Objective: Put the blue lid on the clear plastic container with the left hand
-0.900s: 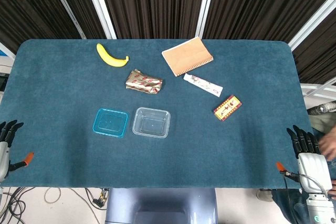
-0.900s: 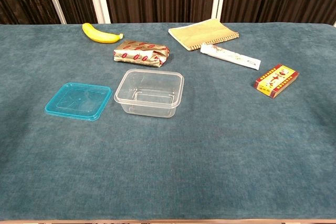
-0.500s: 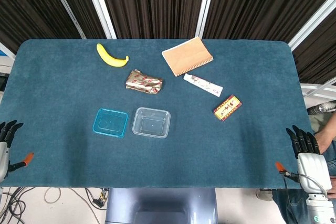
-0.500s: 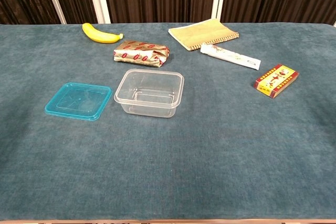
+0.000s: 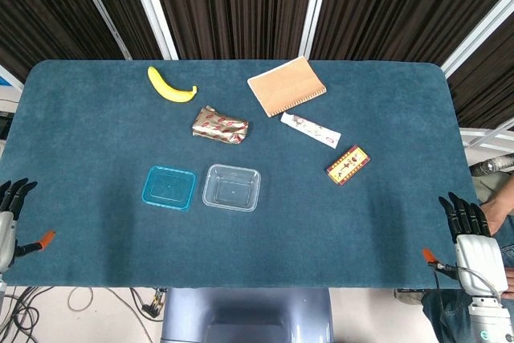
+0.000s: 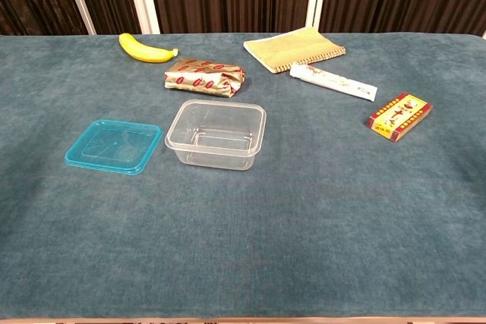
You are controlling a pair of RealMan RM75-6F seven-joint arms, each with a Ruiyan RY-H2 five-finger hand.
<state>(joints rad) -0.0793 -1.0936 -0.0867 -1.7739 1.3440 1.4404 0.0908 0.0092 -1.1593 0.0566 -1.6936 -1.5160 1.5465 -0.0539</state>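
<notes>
The blue lid (image 5: 169, 188) (image 6: 113, 146) lies flat on the table, just left of the clear plastic container (image 5: 231, 187) (image 6: 217, 134), which stands upright and empty. My left hand (image 5: 10, 218) sits at the table's near left corner, far from the lid, fingers spread and holding nothing. My right hand (image 5: 470, 234) rests at the near right corner, fingers spread and empty too. Neither hand shows in the chest view.
Behind the container lie a gold foil snack packet (image 5: 220, 125), a yellow banana (image 5: 170, 86), a tan notebook (image 5: 286, 86), a white tube (image 5: 310, 129) and a small red box (image 5: 348, 165). The blue table cloth (image 5: 265, 247) ends close to both hands.
The left hand has shifted very slightly upward at the table edge. The lid, the container and the right hand stay where they were.
</notes>
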